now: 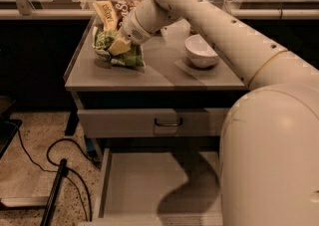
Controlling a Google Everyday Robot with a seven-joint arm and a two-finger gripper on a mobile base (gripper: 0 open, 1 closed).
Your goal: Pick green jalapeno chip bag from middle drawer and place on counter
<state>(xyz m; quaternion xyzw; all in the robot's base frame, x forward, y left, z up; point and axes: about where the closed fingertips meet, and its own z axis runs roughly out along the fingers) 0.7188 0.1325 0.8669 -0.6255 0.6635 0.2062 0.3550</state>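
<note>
The green jalapeno chip bag (122,56) lies crinkled on the left part of the counter (159,76). My gripper (117,45) reaches in from the right and is down on the bag's top, starting to open, with a pale yellow finger (119,46) pressed into the foil. The bag rests on the counter surface. The middle drawer (144,190) is pulled out at the bottom of the view, its flat grey floor bare, partly under my arm's shadow.
A brown-and-yellow chip bag (110,13) stands at the counter's back left, just behind the green bag. A white bowl (201,51) sits on the counter's right. The shut drawer front with a black handle (168,122) is above the open drawer. Black cables (50,160) lie on the floor at left.
</note>
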